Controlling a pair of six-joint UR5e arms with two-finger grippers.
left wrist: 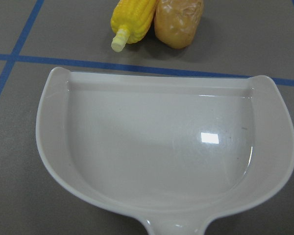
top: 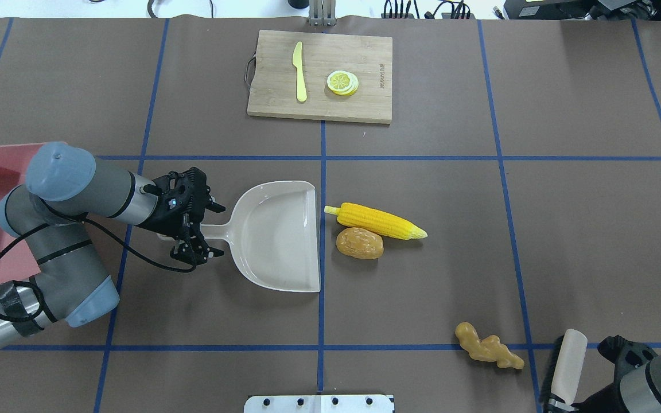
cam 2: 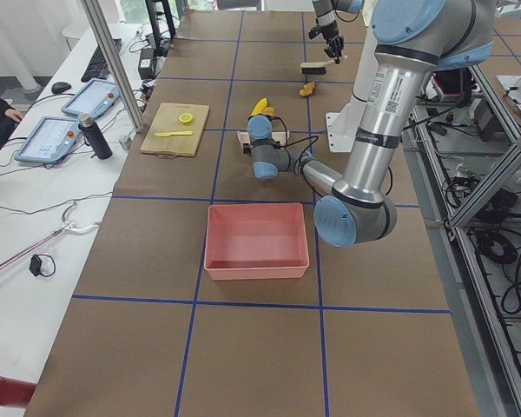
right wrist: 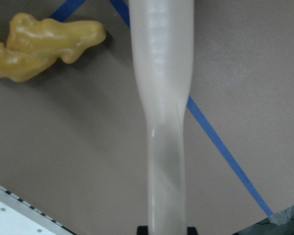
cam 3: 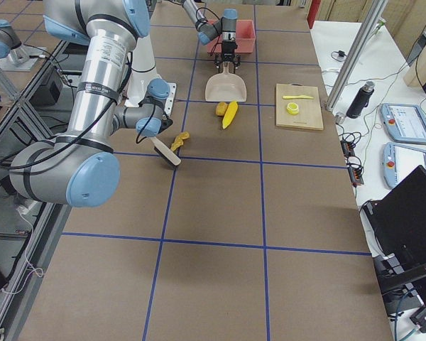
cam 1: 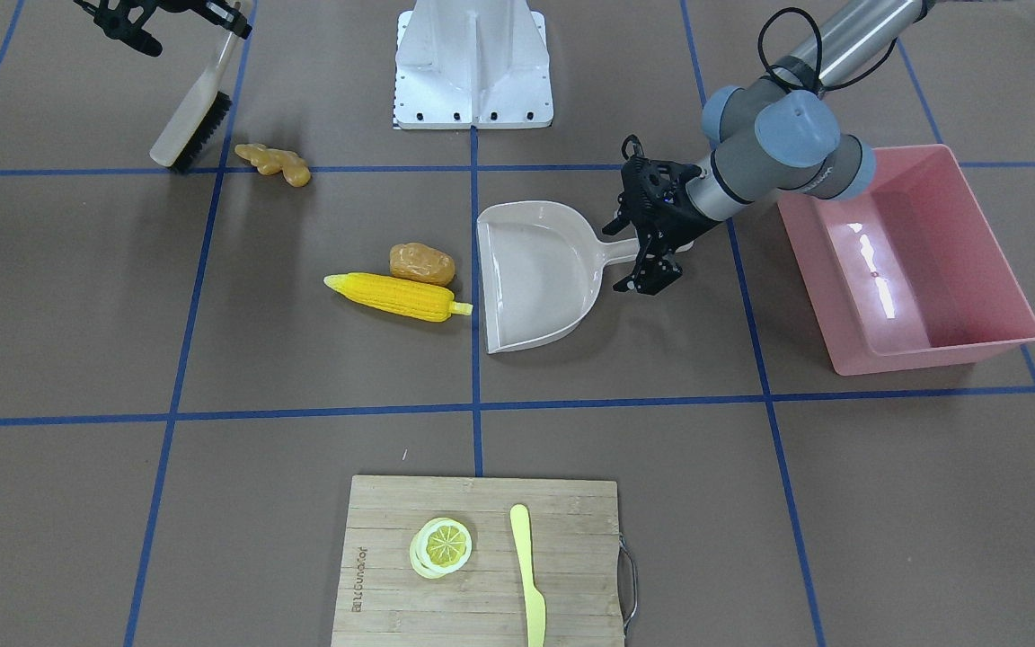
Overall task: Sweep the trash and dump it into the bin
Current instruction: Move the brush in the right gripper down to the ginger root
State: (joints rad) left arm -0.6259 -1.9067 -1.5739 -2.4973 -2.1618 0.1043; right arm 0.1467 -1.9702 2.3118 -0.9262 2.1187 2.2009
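The beige dustpan [cam 1: 540, 270] lies mid-table, its mouth toward the yellow corn cob [cam 1: 396, 296] and the brown potato [cam 1: 421, 263], which lie side by side just off its lip. My left gripper [cam 1: 636, 253] is open, with its fingers on either side of the dustpan handle. The pink bin [cam 1: 818, 270] stands behind that arm and holds nothing I can see. My right gripper [cam 1: 228, 22] is shut on the handle of a brush [cam 1: 194, 117], whose bristles hang above the table beside the tan ginger root [cam 1: 275, 163]. The ginger [right wrist: 39, 44] lies apart from the brush handle [right wrist: 161, 98].
A bamboo cutting board [cam 1: 374, 557] with lemon slices [cam 1: 441, 545] and a pale yellow knife [cam 1: 528, 575] lies at the operators' side. The white robot base [cam 1: 473, 63] stands at the table's robot side. Blue tape lines cross the brown mat.
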